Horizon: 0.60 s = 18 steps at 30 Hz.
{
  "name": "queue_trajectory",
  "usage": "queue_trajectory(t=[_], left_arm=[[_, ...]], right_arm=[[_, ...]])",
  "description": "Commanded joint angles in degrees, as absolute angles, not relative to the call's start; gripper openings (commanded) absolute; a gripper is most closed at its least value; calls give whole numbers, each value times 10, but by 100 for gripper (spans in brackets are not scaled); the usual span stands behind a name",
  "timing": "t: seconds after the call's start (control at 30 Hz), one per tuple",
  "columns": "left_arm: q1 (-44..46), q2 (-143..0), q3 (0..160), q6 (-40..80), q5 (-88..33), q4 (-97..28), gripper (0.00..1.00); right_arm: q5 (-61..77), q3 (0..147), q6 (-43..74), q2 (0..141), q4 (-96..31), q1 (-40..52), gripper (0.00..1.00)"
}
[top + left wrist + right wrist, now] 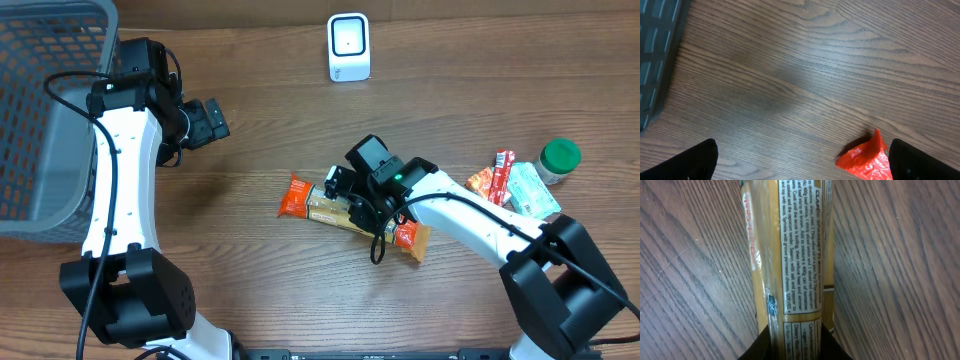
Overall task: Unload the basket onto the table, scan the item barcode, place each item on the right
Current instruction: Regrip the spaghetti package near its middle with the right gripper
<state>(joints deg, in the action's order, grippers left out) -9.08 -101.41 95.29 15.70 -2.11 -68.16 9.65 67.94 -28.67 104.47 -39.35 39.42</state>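
Wood-grain brown table (300, 100) carries a grey plastic mesh basket (40, 100) at its left edge. Mid-table lies the long clear spaghetti packet with orange ends (322, 209), with the right gripper (365, 205) straddling its middle. The jaws already pinch it. The left gripper (212, 120) hangs spread wide and empty. Hold firmly mid-length, lift level, then turn the barcode toward the small white scanner (349, 47).

Place: shop-checkout setup on a wood-grain bench (260, 110)
Main sign: white barcode scanner (349, 47), upright
Left of scanner: grey mesh shopping basket (40, 110)
Nearer than scanner, to its right: spaghetti packet (322, 210), snack sachets (527, 190), green-lidded jar (558, 160)
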Motion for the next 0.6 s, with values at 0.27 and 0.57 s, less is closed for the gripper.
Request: queue_trajectory(t=[0.27,0.57], left_arm=[[-89,-1015,962,148,-19,-683,100],[-89,-1015,962,148,-19,-683,100]], right_arm=[[101,708,-289,991,-395,432,12],[55,680,-305,1012,-389,455,14]])
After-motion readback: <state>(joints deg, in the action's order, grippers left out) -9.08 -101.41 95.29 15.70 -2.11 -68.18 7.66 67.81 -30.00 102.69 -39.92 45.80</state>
